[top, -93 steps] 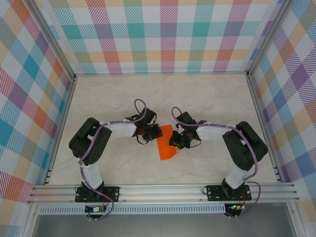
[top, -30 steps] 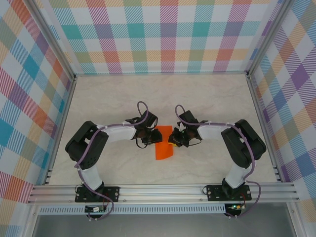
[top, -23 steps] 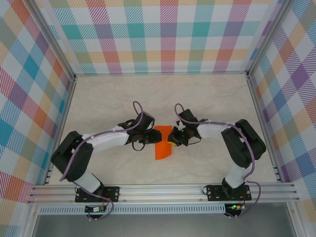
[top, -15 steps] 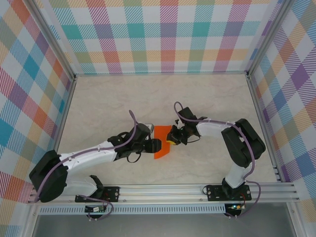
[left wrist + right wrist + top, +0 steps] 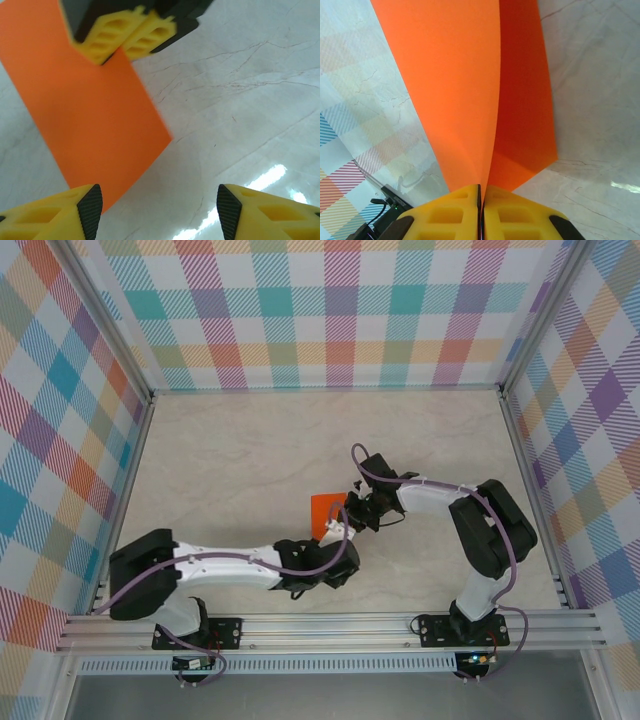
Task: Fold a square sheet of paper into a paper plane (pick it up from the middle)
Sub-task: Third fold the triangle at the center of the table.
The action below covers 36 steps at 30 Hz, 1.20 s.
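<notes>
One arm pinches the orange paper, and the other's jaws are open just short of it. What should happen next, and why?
Probably ease the left gripper forward until its open jaws straddle the near edge of the orange paper, then close. The right gripper is shut on the far edge; the near corner is ungripped.

We're over a pale, marble-veined tabletop [image 5: 250,450], cream with thin grey lines running through it. Three walls box it in, all in a pastel plaid of teal, orange, purple and yellow: the far wall [image 5: 330,310], the left wall [image 5: 50,440] and the right wall [image 5: 600,430]. Silver metal posts [image 5: 105,320] stand at the far corners, and a ribbed aluminium rail [image 5: 330,628] runs along the near edge. Up close the surface is glossy, with a bright streak of glare [image 5: 267,176] and a faint reflection [image 5: 350,135] of the plaid.
</notes>
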Each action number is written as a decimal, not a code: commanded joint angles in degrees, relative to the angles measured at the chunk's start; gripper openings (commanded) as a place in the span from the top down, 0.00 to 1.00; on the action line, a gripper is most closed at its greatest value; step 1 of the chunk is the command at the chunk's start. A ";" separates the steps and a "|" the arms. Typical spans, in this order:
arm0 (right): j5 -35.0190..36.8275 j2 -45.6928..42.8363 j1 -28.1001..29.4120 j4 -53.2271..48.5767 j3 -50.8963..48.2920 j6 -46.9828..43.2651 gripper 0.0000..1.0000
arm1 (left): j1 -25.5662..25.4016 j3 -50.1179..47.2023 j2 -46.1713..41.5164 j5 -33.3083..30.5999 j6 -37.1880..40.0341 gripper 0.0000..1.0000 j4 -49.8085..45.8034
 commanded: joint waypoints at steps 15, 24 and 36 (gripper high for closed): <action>-0.67 1.20 -0.49 -1.88 1.09 -1.43 0.90 | -2.29 6.08 7.25 -14.64 3.92 0.58 -7.09; -0.67 0.66 -0.42 -2.25 1.05 -1.77 0.90 | -2.17 6.13 6.61 -14.73 4.17 0.99 -6.21; 3.06 -2.62 -0.86 -6.25 1.87 -3.68 0.74 | 3.62 0.93 0.31 -0.12 5.14 1.00 0.38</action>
